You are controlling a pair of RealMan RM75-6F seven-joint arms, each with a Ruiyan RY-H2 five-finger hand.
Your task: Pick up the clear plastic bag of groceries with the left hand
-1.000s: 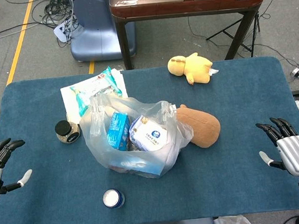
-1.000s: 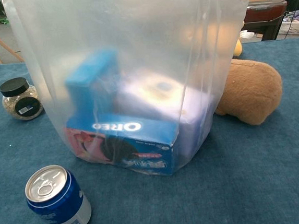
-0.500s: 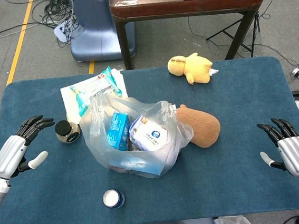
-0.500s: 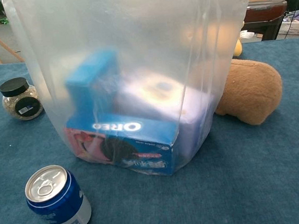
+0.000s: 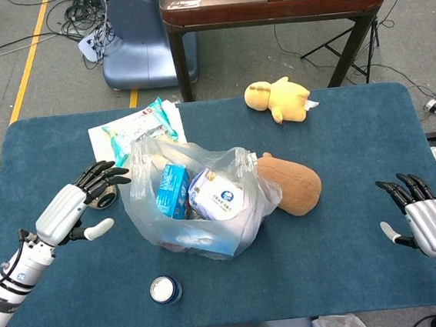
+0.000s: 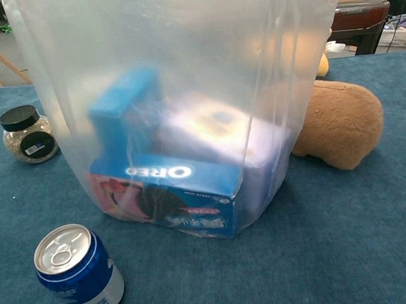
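Near the middle of the blue cloth-covered counter [image 5: 351, 259]: clear plastic bag of groceries [image 5: 198, 200], mouth crumpled and open upward, standing on the cloth. Inside, seen through the film from the chest view: long blue Oreo biscuit box [image 6: 168, 198] lying along the bottom, smaller blue carton [image 6: 124, 105] upright above it, pale round-topped pack [image 6: 215, 133] beside that.

Left hand [image 5: 72, 208] above the counter just to the left-edge side of the bag, palm open, fingers [image 5: 103, 173] spread and stretched toward the bag, thumb apart below; holding nothing, fingertips close to the film, contact impossible to tell. Partly behind those fingers: small glass jar with a black lid [image 6: 25, 133], filled with pale grains.

Right hand [image 5: 424, 221] near the right edge toward the front corner, well apart from everything, fingers spread and pointing level toward the far edge, empty.

Touching the bag on its right-edge side: brown plush toy [image 5: 289, 184], lying flat. Near the far edge: yellow plush duck [image 5: 281, 99] on its side. Toward the far left corner: white sheet of paper [image 5: 104, 143] with a turquoise-and-white snack packet [image 5: 141, 128] on top, the bag's rim overlapping its near end. Close to the front edge, in front of the bag: blue drink can with a silver top [image 6: 78, 273], upright, apart from the bag.
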